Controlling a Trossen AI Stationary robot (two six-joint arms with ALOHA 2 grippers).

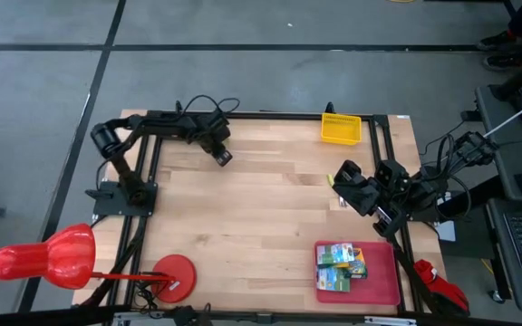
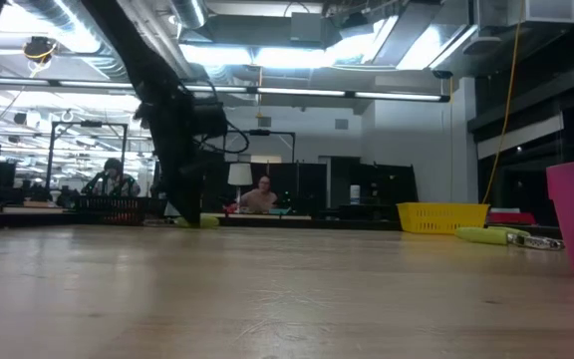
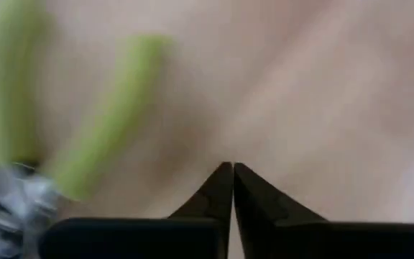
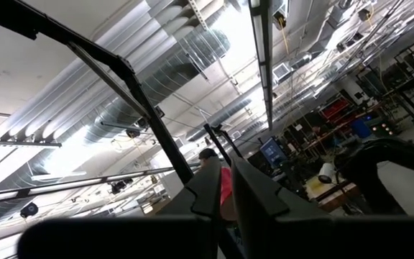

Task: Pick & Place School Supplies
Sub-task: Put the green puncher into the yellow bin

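My left gripper [image 1: 222, 157] hangs low over the far left part of the table, shut [image 3: 232, 171]. A yellow-green-handled scissor-like tool [image 3: 110, 115] lies flat on the wood right beside its tips, and shows under it in the low view [image 2: 202, 221]. A second such tool [image 2: 491, 235] lies on the table near the right arm [image 1: 331, 181]. Crayon boxes [image 1: 341, 267] lie on the red tray [image 1: 383, 285]. My right gripper [image 1: 347, 172] is raised over the table's right side, shut [image 4: 225, 183] and pointing up at the ceiling. I make out no orange stubs.
A yellow mesh basket [image 1: 341, 128] stands at the far edge, seen also in the low view [image 2: 442, 215]. A red lamp-like stand [image 1: 172, 276] sits at the near left corner. Bare wood stretches across the table's middle [image 1: 261, 226]. People sit in the room beyond.
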